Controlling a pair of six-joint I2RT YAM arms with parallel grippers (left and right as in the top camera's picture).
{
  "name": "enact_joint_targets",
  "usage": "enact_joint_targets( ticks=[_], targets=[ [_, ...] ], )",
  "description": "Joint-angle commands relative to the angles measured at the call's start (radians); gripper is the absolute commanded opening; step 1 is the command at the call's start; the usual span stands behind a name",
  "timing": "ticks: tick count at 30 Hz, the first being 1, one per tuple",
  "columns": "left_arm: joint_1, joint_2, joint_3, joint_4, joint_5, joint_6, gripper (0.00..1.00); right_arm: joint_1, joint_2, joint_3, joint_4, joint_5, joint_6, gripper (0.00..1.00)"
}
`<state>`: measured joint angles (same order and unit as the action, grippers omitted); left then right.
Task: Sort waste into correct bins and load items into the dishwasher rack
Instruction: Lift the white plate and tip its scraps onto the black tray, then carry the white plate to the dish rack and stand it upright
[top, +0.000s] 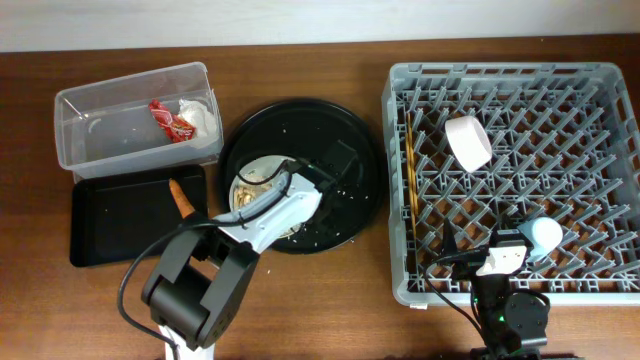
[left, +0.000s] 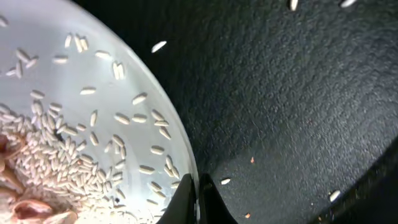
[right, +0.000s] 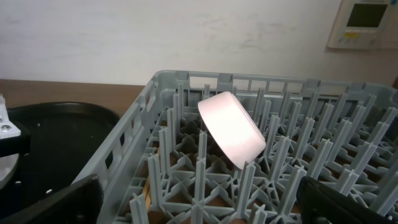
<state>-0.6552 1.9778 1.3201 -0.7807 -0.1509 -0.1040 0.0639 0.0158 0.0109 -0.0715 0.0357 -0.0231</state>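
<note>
We are seeing the plate (top: 250, 183), strewn with rice, lying at 9 o'clock on the round tray (top: 352, 138). The left gripper (left: 198, 202), reaching in from 7 o'clock, is pinching the plate's 3 o'clock rim, jaws narrow. The right gripper (right: 199, 202) is hovering at 6 o'clock of the rack (top: 398, 205), jaws wide.

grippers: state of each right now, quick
left gripper: closed on the plate rim
right gripper: open, holding nothing
</note>
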Motion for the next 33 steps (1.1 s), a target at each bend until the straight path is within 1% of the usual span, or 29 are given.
enact_joint_targets(
  ticks=[1, 4, 5, 7, 8, 9, 12, 13, 14, 15, 18, 20, 21, 23, 24, 25, 27, 28, 31, 32, 33],
  targets=[
    [0.001, -0.003, 0.092, -0.092, -0.050, -0.044, 0.01, -0.007, -0.007, -0.005, -0.008, 0.001, 0.004, 0.98],
    [0.004, -0.100, 0.277, -0.245, -0.097, -0.072, 0.01, -0.007, -0.007, -0.005, -0.008, 0.001, 0.004, 0.98],
    [0.008, -0.136, 0.307, -0.276, -0.149, -0.133, 0.01, -0.007, -0.007, -0.005, -0.008, 0.001, 0.004, 0.98],
    [0.044, -0.213, 0.320, -0.296, -0.152, -0.208, 0.01, -0.007, -0.007, -0.005, -0.008, 0.001, 0.004, 0.98],
    [0.073, -0.241, 0.320, -0.306, -0.124, -0.225, 0.01, -0.007, -0.007, -0.005, -0.008, 0.001, 0.004, 0.98],
    [0.121, -0.268, 0.320, -0.325, -0.065, -0.234, 0.01, -0.007, -0.007, -0.005, -0.008, 0.001, 0.004, 0.98],
    [0.309, -0.294, 0.319, -0.394, 0.096, -0.243, 0.00, -0.007, -0.007, -0.005, -0.007, 0.001, 0.004, 0.98],
    [0.423, -0.294, 0.314, -0.414, 0.209, -0.207, 0.01, -0.007, -0.007, -0.005, -0.008, 0.001, 0.004, 0.98],
    [0.516, -0.294, 0.310, -0.414, 0.336, -0.135, 0.01, -0.007, -0.007, -0.005, -0.007, 0.001, 0.004, 0.98],
    [0.579, -0.294, 0.304, -0.410, 0.425, -0.088, 0.01, -0.007, -0.007, -0.005, -0.008, 0.001, 0.004, 0.98],
    [0.752, -0.294, 0.283, -0.402, 0.656, 0.065, 0.00, -0.007, -0.007, -0.005, -0.008, 0.001, 0.004, 0.98],
    [0.838, -0.294, 0.253, -0.388, 0.849, 0.214, 0.01, -0.007, -0.007, -0.005, -0.007, 0.001, 0.004, 0.98],
    [0.871, -0.295, 0.227, -0.378, 0.935, 0.266, 0.01, -0.007, -0.007, -0.005, -0.007, 0.001, 0.004, 0.98],
    [0.926, -0.295, 0.185, -0.376, 1.020, 0.318, 0.01, -0.007, -0.007, -0.005, -0.008, 0.001, 0.004, 0.98],
    [0.980, -0.296, 0.153, -0.378, 1.108, 0.367, 0.01, -0.007, -0.007, -0.005, -0.008, 0.001, 0.004, 0.98],
    [1.008, -0.296, 0.138, -0.386, 1.163, 0.402, 0.00, -0.007, -0.007, -0.005, -0.008, 0.001, 0.004, 0.98],
    [1.102, -0.296, 0.106, -0.444, 1.319, 0.527, 0.01, -0.007, -0.007, -0.005, -0.008, 0.001, 0.004, 0.98],
    [1.146, -0.297, 0.096, -0.479, 1.350, 0.563, 0.01, -0.007, -0.007, -0.005, -0.008, 0.001, 0.004, 0.98],
    [1.247, -0.303, 0.084, -0.587, 1.371, 0.655, 0.01, -0.007, -0.007, -0.005, -0.008, 0.001, 0.004, 0.98],
    [1.277, -0.307, 0.084, -0.632, 1.418, 0.706, 0.01, -0.007, -0.007, -0.005, -0.008, 0.001, 0.004, 0.98],
    [1.299, -0.311, 0.084, -0.692, 1.491, 0.798, 0.01, -0.007, -0.007, -0.005, -0.008, 0.001, 0.004, 0.98]
  ],
)
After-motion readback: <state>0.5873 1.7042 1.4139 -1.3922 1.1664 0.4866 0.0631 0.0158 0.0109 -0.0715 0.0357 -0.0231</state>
